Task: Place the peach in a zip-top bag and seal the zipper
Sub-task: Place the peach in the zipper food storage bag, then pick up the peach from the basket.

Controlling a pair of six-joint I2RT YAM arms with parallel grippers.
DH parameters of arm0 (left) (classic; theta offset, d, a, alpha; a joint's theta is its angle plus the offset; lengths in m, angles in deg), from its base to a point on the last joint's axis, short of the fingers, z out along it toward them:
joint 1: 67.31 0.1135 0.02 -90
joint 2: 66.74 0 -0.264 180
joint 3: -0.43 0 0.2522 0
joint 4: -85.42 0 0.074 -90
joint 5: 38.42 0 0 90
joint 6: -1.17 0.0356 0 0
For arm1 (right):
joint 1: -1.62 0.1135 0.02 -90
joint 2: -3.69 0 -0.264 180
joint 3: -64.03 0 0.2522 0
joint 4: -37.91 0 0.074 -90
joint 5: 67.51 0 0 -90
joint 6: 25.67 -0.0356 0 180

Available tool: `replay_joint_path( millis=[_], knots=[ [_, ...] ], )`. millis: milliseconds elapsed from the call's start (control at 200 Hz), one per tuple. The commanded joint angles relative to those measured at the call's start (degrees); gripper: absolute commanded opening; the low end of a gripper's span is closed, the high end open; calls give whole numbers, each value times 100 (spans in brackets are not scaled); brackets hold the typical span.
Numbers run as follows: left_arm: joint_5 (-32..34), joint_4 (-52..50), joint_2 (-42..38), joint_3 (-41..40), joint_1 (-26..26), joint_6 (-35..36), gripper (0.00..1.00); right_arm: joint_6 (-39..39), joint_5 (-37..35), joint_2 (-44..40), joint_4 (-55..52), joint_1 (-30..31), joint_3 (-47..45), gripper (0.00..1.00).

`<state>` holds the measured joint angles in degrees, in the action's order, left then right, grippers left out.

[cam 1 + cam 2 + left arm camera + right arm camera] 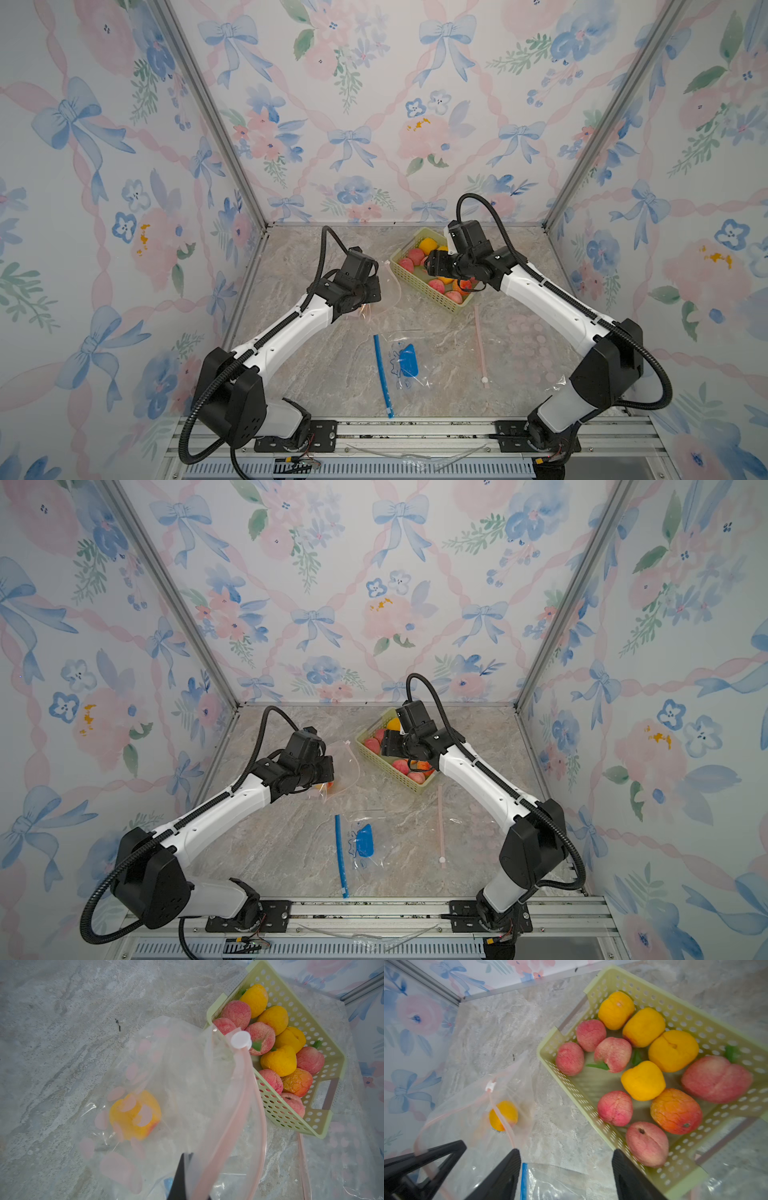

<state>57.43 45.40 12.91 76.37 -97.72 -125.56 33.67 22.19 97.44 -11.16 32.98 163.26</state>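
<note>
Already, just beyond a spare blue-zippered bag lying flat on the worktop, the peach sits inside the clear zip-top bag, and the left end effector is pinched shut on the bag's pink rim, holding the mouth up. Farther back, the right end effector hovers wide and empty over the basket of fruit. Sealing seems all that remains: the white slider sits at one end of the gaping zipper.

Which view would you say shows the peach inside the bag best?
Left wrist: the peach shows large and close through the bag. Right wrist shows it smaller, crossed by the zipper. In a top view only a sliver of it shows.
</note>
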Motion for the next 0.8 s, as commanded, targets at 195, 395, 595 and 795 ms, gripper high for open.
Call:
replay_joint_path(
  millis=[195, 395, 595, 795],
  knots=[
    [123, 83, -157, -115, -26, -54, 0, 403, -333, 841, -709, -555, 144, 68],
    [87, 106, -117, -108, -26, -60, 0, 767, -666, 1534, -878, -710, 665, 68],
    [57, 111, -69, -73, -28, -54, 0, 1104, -792, 2148, -856, -815, 1142, 71],
    [55, 112, -33, -57, -26, -64, 0, 1414, -691, 2658, -922, -855, 1693, 72]
  ],
)
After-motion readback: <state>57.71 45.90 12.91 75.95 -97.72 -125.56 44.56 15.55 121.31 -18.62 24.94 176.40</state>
